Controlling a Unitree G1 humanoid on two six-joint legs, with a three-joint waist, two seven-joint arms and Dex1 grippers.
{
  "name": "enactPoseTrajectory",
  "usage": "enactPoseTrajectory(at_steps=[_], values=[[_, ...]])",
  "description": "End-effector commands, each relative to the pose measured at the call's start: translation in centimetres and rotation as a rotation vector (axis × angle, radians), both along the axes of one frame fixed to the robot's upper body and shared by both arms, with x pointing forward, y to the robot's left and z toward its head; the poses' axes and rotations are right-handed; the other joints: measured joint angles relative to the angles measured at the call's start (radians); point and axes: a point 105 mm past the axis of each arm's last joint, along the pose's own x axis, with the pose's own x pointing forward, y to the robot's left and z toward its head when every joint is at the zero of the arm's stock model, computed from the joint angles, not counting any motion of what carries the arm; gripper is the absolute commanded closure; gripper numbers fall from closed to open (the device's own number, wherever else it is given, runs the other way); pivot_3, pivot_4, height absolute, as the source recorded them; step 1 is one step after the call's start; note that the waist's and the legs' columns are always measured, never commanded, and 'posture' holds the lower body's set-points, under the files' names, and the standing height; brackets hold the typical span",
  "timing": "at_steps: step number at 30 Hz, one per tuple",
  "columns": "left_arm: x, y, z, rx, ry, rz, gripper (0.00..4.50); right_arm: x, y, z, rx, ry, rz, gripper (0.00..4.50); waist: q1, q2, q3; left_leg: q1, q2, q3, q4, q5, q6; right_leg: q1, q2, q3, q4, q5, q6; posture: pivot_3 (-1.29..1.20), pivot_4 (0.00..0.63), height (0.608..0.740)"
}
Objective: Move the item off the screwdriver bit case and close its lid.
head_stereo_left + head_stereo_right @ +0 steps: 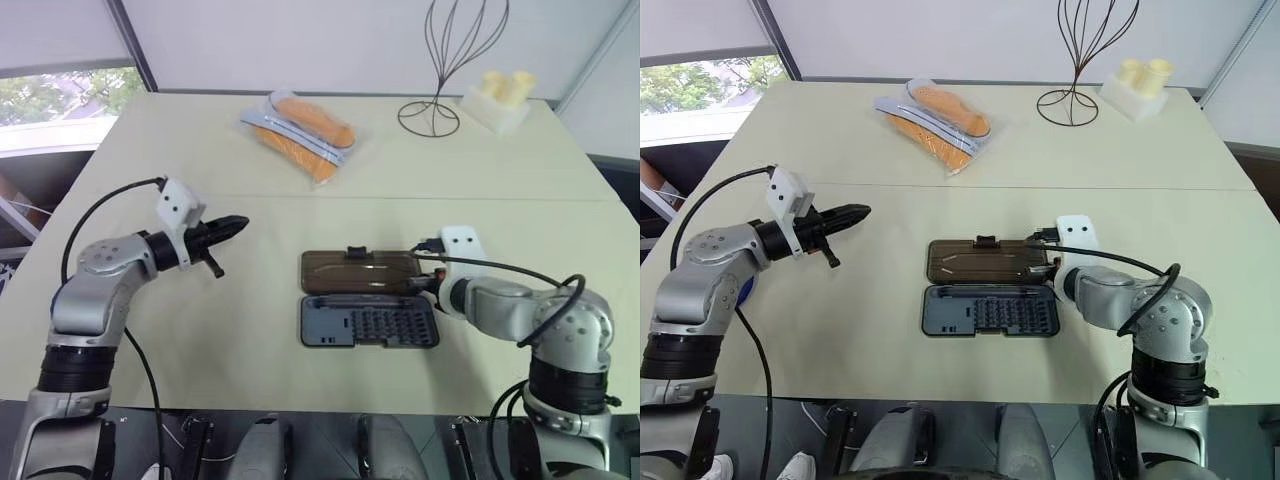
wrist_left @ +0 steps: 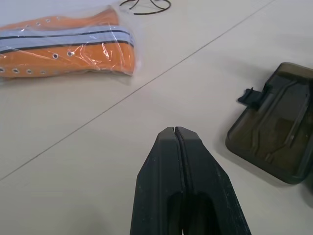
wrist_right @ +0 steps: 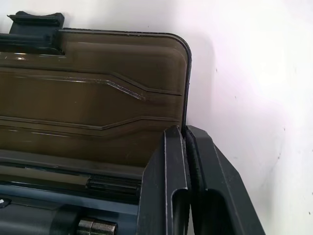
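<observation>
Beige table fills the left eye view; the case lies open at centre, lid flat behind it. Left gripper hovers at left. Its wrist view shows jaws pressed together, holding nothing. Right gripper sits clenched at the lid's corner.

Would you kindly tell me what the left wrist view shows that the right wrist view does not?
Left wrist view alone: the shut left gripper, the bagged orange shoes, the wire stand's base. Right wrist view alone: the shut right gripper at the lid's end edge, and the case with a bit. Both: the open lid, its latch tab, the table.
</observation>
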Motion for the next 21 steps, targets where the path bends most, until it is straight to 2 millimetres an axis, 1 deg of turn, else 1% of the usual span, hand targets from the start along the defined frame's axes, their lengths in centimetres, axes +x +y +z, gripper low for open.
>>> enactPoseTrajectory(at_steps=[1,8,17,21], values=[[0.0,0.0,1.3,0.004,-0.054,-0.005,4.5,-0.8,-0.1,-0.7,-0.01,0.057,0.026,4.44,0.0,0.0,0.0,0.0,0.0,0.0,0.0,0.0,0.0,0.0,0.0,0.0,0.0,0.0,0.0,0.0,0.15,0.74],[0.0,0.1,1.3,0.006,-0.056,-0.005,4.5,-1.2,0.0,-0.6,-0.004,0.087,0.033,4.44,-0.001,0.0,0.0,0.0,0.0,0.0,0.0,0.0,0.0,0.0,0.0,0.0,0.0,0.0,0.0,0.0,0.15,0.74],[-0.1,0.1,1.3,0.008,-0.058,-0.007,4.5,-2.3,0.3,0.0,0.013,0.163,0.007,4.44,-0.003,0.0,0.0,0.0,0.001,0.001,0.0,0.0,0.001,0.0,0.0,0.0,-0.001,0.0,0.0,0.0,0.15,0.74],[-0.1,0.0,1.4,0.009,-0.06,-0.009,4.5,-2.4,0.6,0.3,0.008,0.161,0.023,4.44,-0.003,0.0,0.0,0.0,0.001,0.001,0.0,-0.001,0.001,0.0,0.0,0.0,-0.002,0.0,0.0,0.0,0.15,0.74]])
